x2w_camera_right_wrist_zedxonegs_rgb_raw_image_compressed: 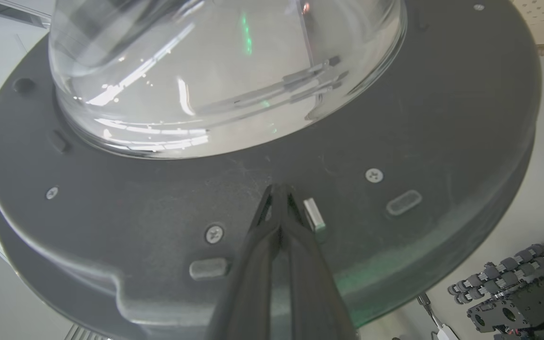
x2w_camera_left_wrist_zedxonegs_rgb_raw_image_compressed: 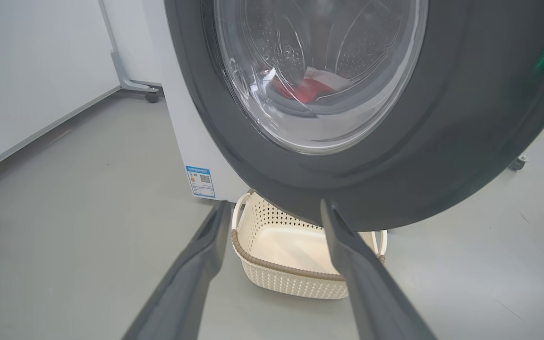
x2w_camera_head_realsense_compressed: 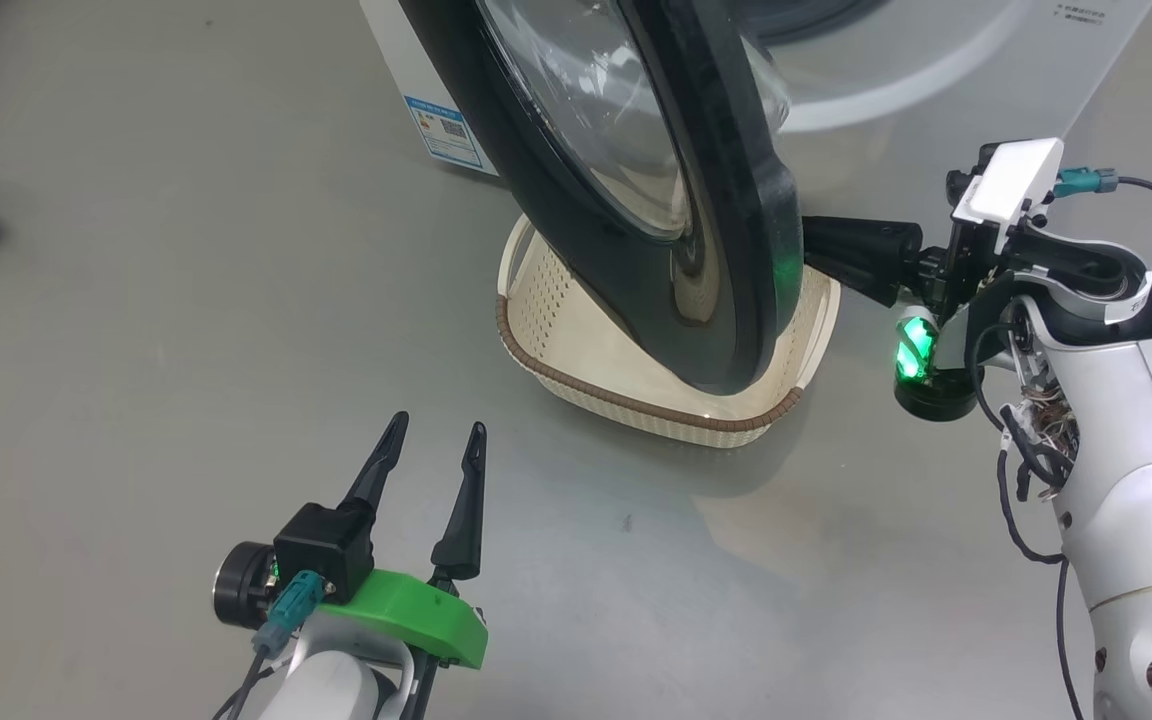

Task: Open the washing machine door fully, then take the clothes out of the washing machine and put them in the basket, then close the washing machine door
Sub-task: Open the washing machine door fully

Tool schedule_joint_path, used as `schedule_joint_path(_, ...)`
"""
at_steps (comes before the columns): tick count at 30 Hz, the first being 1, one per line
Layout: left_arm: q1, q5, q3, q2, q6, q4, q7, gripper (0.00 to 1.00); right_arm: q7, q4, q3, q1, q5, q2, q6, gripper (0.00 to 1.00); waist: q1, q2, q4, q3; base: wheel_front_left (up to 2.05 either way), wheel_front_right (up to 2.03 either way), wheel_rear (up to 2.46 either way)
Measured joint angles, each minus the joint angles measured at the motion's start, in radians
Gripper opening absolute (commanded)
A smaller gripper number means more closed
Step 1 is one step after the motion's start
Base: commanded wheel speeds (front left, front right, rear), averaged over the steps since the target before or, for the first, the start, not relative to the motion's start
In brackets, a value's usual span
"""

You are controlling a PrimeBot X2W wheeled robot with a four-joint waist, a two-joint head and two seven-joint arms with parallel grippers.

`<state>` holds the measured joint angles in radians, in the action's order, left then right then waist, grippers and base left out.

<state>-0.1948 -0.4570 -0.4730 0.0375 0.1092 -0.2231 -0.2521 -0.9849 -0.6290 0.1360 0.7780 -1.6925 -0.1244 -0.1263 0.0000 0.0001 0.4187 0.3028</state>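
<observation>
Right claw [x2w_camera_right_wrist_zedxonegs_rgb_raw_image_compressed: 279, 190] closed, empty, tips against door [x2w_camera_right_wrist_zedxonegs_rgb_raw_image_compressed: 442, 141] inner rim; left claw [x2w_camera_head_realsense_compressed: 436, 428] wide, empty. Door likely stiff, heavy: push rim.

The left gripper [x2w_camera_head_realsense_compressed: 439, 422], dark-fingered on a green mount, sits low, spread wide; the right gripper [x2w_camera_right_wrist_zedxonegs_rgb_raw_image_compressed: 279, 189] is pinched tight.

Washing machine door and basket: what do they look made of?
The washing machine door: glossy dark rim, probably plastic, showing soft reflections; clear bulging centre, likely glass, with sharp highlights. The basket: matte cream plastic by its moulded perforations; brown woven-look rim, possibly moulded too.
</observation>
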Motion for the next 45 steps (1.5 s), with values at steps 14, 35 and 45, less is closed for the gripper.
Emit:
schedule_joint_path(14,0.001,0.001,0.0,0.0,0.0,0.001,0.0,1.0,-0.014,0.022,0.044,-0.033,-0.008,0.02,0.0,0.0,0.0,0.0,0.008,-0.008,0.0,0.0,0.0)
schedule_joint_path(35,0.014,0.001,0.001,0.0,0.0,0.003,0.0,1.0,-0.05,0.114,0.132,-0.094,-0.045,0.043,0.0,0.0,0.0,0.0,0.015,-0.021,0.0,0.0,0.0)
schedule_joint_path(45,0.016,0.002,0.0,0.0,0.0,0.005,0.0,1.0,-0.05,0.148,0.172,-0.117,-0.069,0.046,0.0,0.0,0.0,0.0,0.016,-0.019,0.0,0.0,0.0)
